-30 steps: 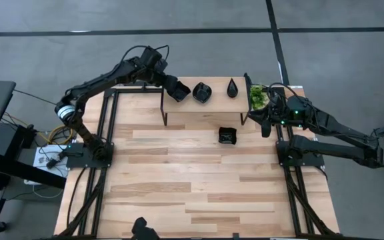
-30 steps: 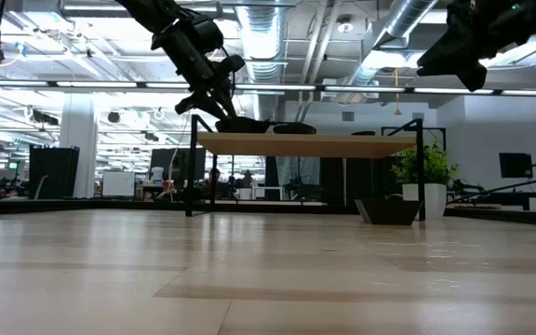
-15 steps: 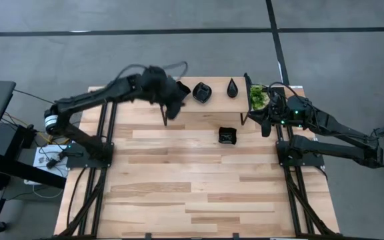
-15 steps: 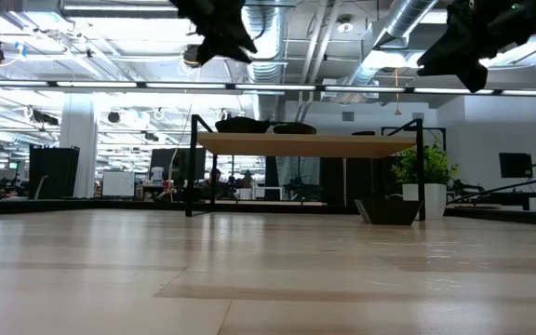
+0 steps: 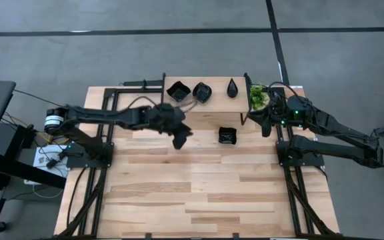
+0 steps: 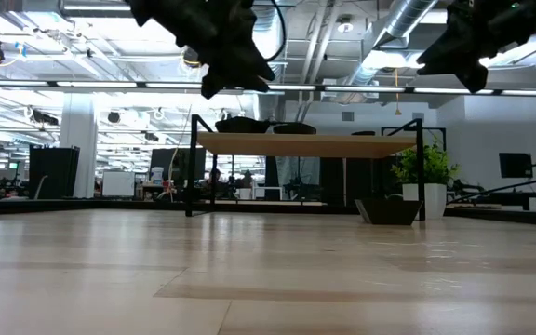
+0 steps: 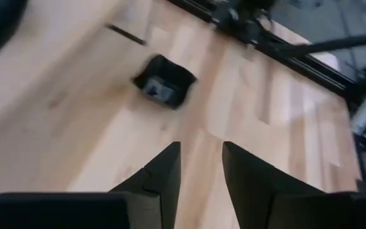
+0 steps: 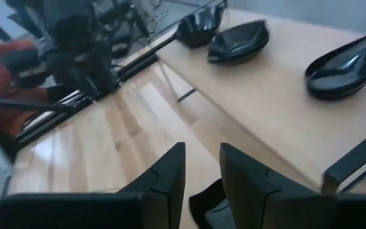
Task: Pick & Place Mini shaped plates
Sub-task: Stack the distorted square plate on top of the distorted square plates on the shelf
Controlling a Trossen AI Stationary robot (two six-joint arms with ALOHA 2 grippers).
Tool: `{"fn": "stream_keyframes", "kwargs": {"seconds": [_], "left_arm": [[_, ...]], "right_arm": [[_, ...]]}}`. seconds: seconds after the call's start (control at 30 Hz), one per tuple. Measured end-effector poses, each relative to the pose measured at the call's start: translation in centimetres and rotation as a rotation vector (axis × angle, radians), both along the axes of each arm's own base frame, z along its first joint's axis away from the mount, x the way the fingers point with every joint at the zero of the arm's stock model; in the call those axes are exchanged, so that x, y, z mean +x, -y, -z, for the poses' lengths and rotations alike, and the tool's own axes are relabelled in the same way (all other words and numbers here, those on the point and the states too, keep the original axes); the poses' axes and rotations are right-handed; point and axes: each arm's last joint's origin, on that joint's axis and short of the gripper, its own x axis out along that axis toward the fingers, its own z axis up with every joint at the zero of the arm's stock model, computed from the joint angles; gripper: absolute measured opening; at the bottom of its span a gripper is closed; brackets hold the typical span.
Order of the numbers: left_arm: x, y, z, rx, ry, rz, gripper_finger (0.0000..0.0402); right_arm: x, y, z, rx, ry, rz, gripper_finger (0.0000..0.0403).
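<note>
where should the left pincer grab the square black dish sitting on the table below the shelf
Probably by one raised side wall of the square black dish, coming straight down from above, one finger inside the rim and one outside. It sits flat and upright on the table, apart from the shelf legs, so the rim is the only edge standing clear. The left pincer hovers beside it, open.

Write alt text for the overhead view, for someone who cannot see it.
Seen from above, the left gripper hangs over the wooden table, empty, near a square black plate. On a small raised shelf at the far edge sit three more black plates: square, leaf and teardrop. The right gripper waits by a green plant.
</note>
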Motion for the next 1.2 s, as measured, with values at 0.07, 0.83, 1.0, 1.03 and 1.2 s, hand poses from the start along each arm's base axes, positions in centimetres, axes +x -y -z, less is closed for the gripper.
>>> {"fn": "stream_keyframes", "kwargs": {"seconds": [0.07, 0.83, 1.0, 1.03, 1.2], "left_arm": [[0.0, 0.8, 0.8, -0.004, 0.016, 0.020, 0.0115], [-8.5, 1.5, 3.7, 0.022, 0.268, -0.169, 0.0108], [-11.7, 1.6, 3.6, 0.030, 0.342, -0.188, 0.0108], [-12.3, 1.6, 3.7, 0.029, 0.352, -0.188, 0.0108], [-14.1, 1.8, 4.0, 0.027, 0.398, -0.189, 0.0108]], "right_arm": [[0.0, -0.1, 0.1, 0.022, -0.002, -0.021, 0.0093], [6.1, -0.4, 6.7, 0.395, -0.614, 0.032, 0.0093], [7.2, 0.1, 6.6, 0.449, -0.586, 0.134, 0.0093], [7.5, 0.2, 6.8, 0.470, -0.580, 0.153, 0.0093], [8.4, -0.2, 8.0, 0.538, -0.627, 0.205, 0.0093]]}}
